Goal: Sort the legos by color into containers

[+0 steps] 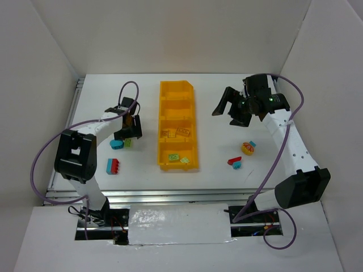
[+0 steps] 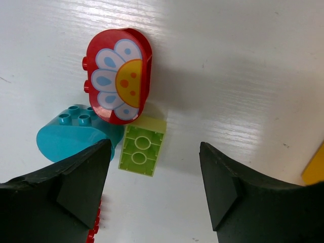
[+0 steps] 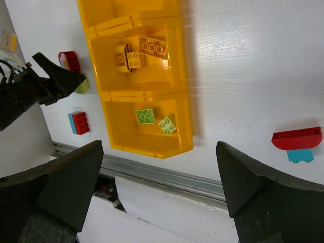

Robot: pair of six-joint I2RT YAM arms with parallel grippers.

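Hovering over light green brick, left pincer is being held open, empty. Brick is lying on surface, close against teal brick and red flower brick. Jaws are best being centred on green alone, neighbours being avoided. Right pincer is being held wide open, empty, right of bin.

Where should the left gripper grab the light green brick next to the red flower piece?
Come straight down and pinch the light green brick across its two long sides, near the end closest to the camera. It lies flat with those sides facing the fingers of the open left gripper; the red flower piece and teal brick crowd its far end.
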